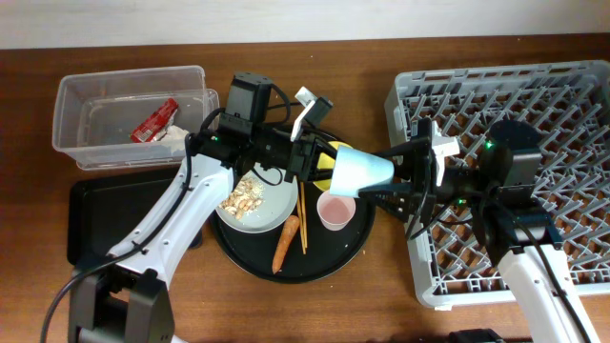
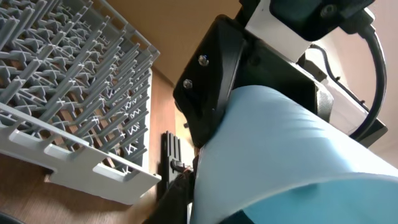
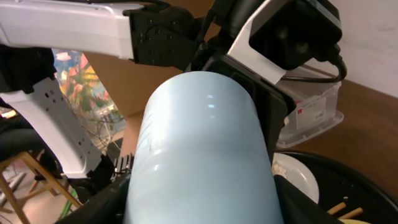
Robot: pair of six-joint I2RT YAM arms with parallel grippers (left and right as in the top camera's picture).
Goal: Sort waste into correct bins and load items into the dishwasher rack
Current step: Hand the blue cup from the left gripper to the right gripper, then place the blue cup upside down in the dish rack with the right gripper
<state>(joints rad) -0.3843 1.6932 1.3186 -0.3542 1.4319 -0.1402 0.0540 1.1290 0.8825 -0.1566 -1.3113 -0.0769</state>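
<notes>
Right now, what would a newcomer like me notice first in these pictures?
A pale blue cup hangs in mid-air between the left pincer and right pincer, over the round black tray. To the right sits the big grey dishwasher rack, and a red wrapper lies in the clear box at upper left.

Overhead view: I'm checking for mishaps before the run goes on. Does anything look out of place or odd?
Only the blue cup: it lies sideways in the air above the right side of the round black tray, between the left claw and the right claw, which seems to grip it. Nothing looks spilled or broken.
</notes>
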